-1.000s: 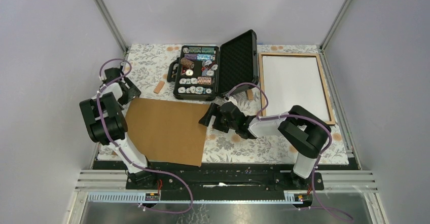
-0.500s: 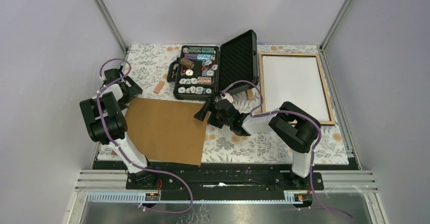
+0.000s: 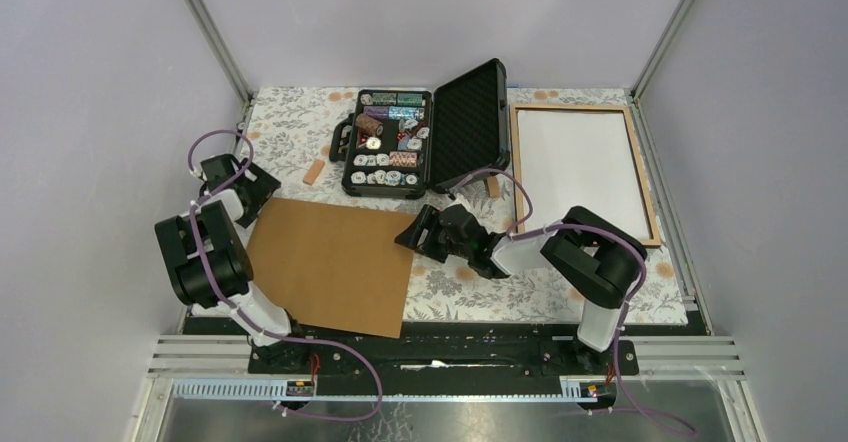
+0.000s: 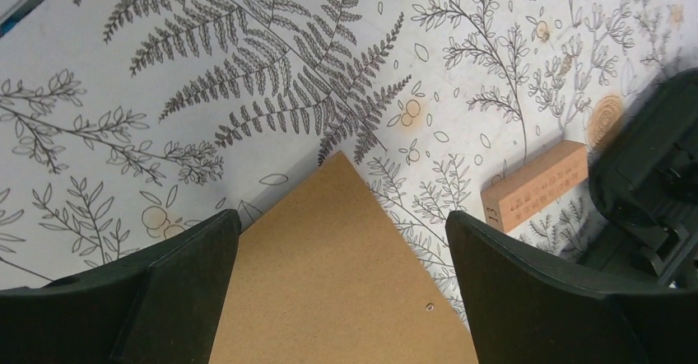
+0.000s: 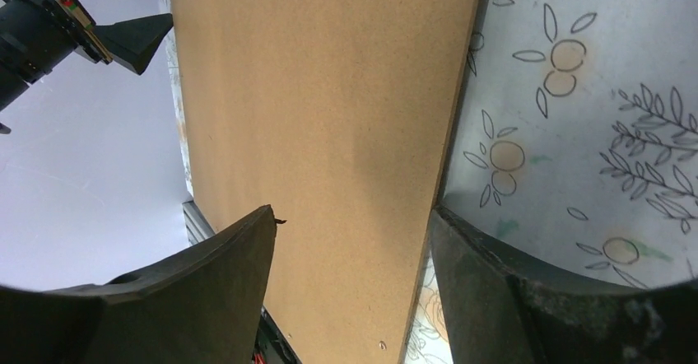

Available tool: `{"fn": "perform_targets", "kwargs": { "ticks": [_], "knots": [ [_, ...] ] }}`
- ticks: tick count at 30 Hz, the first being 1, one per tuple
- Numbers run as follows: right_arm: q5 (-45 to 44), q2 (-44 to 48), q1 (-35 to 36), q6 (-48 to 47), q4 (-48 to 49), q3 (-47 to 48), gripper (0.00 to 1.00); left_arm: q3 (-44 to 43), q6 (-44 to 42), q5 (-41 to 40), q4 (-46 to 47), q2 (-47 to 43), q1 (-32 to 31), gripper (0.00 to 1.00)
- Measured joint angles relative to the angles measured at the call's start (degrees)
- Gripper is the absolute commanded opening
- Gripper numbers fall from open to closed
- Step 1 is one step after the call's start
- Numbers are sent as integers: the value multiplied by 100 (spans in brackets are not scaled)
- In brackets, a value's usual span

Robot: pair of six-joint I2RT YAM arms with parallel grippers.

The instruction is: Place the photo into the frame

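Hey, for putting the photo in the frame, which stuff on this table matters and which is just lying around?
For the job: frame; white sheet lying in it, possibly the photo face down; brown board.
Lying about: chip case; wooden block; second block by the case lid.

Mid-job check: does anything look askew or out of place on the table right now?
Yes: the flat brown backing board lies skewed on the floral-patterned table, its near right corner poking past the table's front edge.
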State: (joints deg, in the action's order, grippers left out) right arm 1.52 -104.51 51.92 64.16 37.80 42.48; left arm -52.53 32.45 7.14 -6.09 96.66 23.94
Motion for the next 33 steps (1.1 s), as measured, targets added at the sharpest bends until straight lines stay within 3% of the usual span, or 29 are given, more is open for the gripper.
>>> {"fn": "perform_targets", "kwargs": {
  "ticks": [10,17,21,26,33],
  "knots": [
    [37,804,-2,-31,-120,-302,58,608,494,348,636,-553,127,98],
    [269,1445,105,-74,896,-254,58,1150,1178,1672,605,-776,-92,98],
    [232,1491,109,-118,970,-188,64,1294,1357,1996,619,-855,-87,98],
    [-168,1609,111,-168,28,-190,81,1257,1172,1888,164,-1062,-92,99],
    [-396,1423,111,-162,-1078,-142,93,208,684,629,-745,-1331,-103,99]
  ]
}}
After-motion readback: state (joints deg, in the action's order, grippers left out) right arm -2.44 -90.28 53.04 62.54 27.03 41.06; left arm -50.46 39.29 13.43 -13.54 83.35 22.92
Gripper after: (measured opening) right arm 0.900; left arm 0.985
